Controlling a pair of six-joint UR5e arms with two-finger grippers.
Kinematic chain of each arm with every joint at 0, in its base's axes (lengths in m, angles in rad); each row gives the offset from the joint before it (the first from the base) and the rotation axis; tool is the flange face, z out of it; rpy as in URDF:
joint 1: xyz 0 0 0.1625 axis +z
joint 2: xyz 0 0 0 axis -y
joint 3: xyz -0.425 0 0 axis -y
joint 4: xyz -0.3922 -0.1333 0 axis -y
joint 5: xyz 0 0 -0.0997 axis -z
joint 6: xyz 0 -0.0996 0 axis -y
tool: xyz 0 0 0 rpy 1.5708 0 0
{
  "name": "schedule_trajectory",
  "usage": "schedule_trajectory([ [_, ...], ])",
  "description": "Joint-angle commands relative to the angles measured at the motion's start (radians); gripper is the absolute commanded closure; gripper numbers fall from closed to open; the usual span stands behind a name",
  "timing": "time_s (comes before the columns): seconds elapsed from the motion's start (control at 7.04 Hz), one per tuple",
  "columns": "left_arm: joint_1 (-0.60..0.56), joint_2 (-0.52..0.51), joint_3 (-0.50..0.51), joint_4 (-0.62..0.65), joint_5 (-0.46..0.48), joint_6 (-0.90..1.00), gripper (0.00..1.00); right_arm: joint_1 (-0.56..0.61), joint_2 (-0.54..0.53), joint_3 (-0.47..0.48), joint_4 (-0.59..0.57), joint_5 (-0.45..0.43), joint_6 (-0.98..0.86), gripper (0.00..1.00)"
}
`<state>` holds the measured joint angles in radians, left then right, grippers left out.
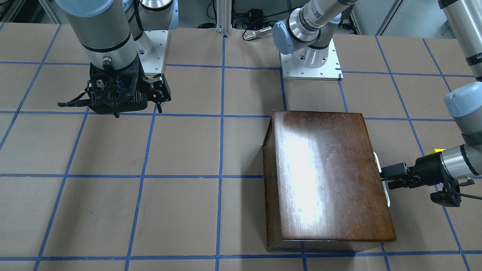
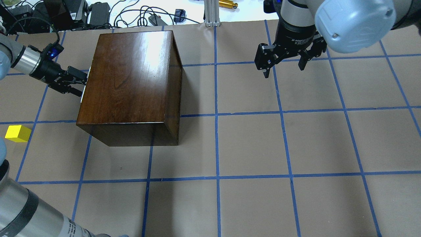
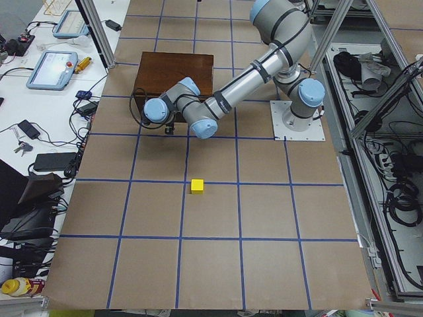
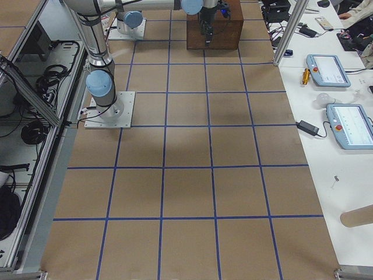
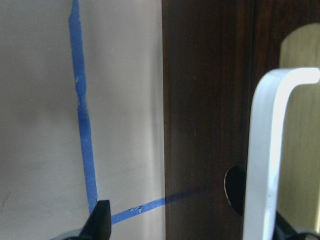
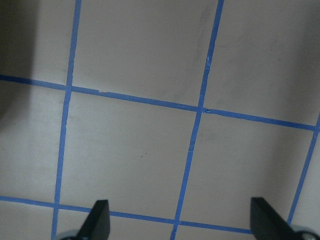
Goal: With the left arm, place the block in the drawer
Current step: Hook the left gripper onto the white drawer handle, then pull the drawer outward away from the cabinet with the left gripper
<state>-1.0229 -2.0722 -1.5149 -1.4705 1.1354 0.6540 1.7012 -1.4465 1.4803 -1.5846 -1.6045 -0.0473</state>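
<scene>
The yellow block (image 2: 18,133) lies on the table at the far left, apart from the dark-brown wooden box (image 2: 131,79); it also shows in the exterior left view (image 3: 197,186). The drawer is shut in the box; its dark front (image 5: 210,100) and white handle (image 5: 265,150) show in the left wrist view. My left gripper (image 2: 82,85) is open at that face, with the handle between its fingers, close to the right one. My right gripper (image 2: 284,67) is open and empty above the table, far from the box.
The box (image 1: 327,177) stands on brown paper with a blue tape grid (image 2: 215,115). Cables and devices lie beyond the far table edge (image 2: 131,16). The arm base plates (image 1: 310,67) sit on the robot's side.
</scene>
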Motion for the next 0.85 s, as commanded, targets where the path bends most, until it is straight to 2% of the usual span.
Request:
schedule_trajectory([
  [0.0,0.038,0.001,-0.001,0.001,0.003,0.007,0.00,0.000,0.000,0.000,0.000,0.000,0.001,0.00],
  [0.71,0.130,0.003,0.004,0.004,0.044,0.032,0.00,0.000,0.000,0.000,0.000,0.000,0.001,0.00],
])
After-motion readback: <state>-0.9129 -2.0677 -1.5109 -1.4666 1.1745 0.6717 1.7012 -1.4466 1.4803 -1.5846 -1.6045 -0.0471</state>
